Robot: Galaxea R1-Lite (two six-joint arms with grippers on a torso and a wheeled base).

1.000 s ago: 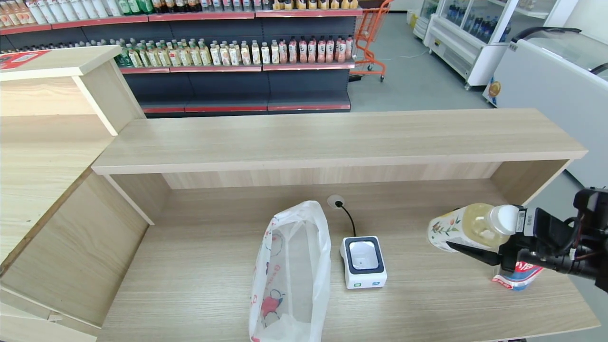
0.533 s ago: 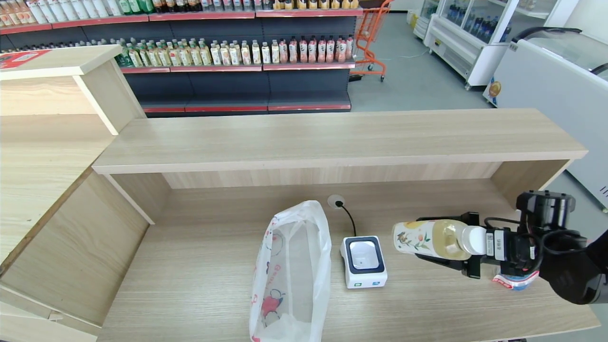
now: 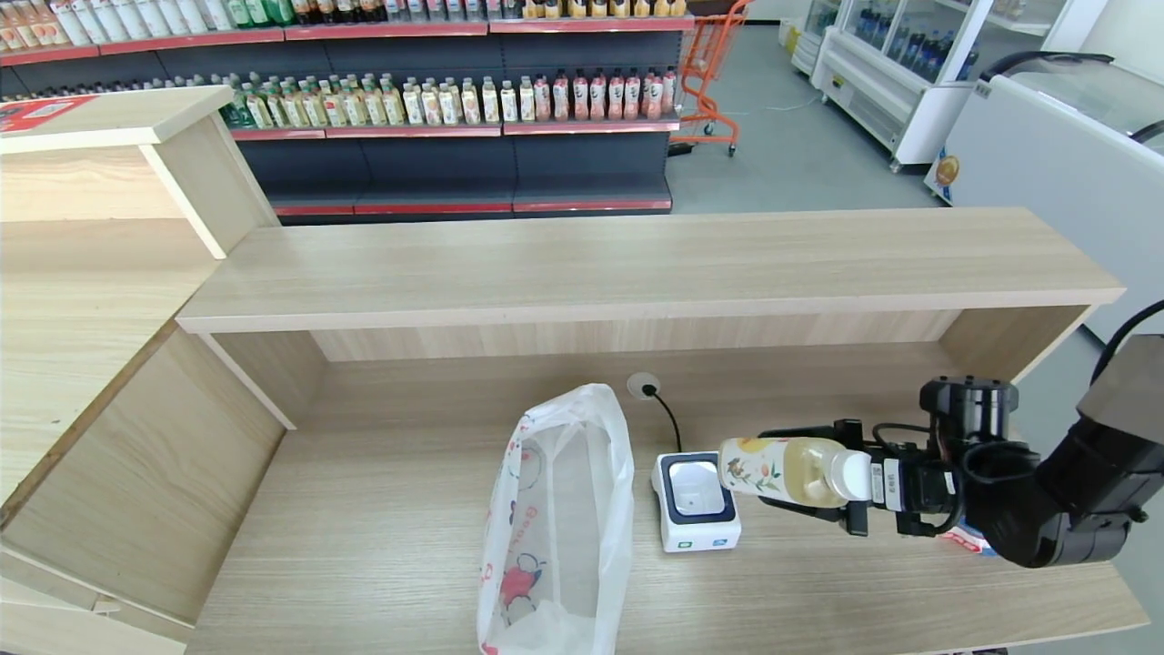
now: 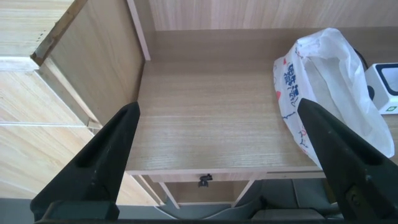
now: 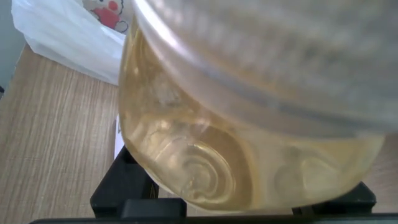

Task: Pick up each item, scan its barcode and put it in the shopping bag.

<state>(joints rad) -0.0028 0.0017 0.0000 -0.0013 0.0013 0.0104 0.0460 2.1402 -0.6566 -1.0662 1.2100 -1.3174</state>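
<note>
- The left gripper [image 4: 217,155] is held over the near left part of the counter [image 3: 364,564], its fingers spread wide with nothing between them. Little risk is seen here unless it is swung into the bag.
- The shopping bag [image 3: 556,518] is stood limp just left of the scanner. Its mouth is slack and narrow, so the rim could be caught by the bottle, or the bag pushed flat, when the drop is made.
- A packet [image 3: 966,543], mostly hidden under the right arm, could be swept towards the counter's edge by that arm.
- The bottle [image 3: 759,466] is clamped around its body by the right gripper [image 3: 805,473] and lies sideways, its base over the scanner's right edge. Sagging or slipping is possible. Whether the barcode faces the window cannot be told, so a scan could be missed.
- The scanner [image 3: 695,500] could be shoved aside if the bottle is lowered too far.
- The cable [image 3: 668,417] behind it could then be pulled taut.
</note>
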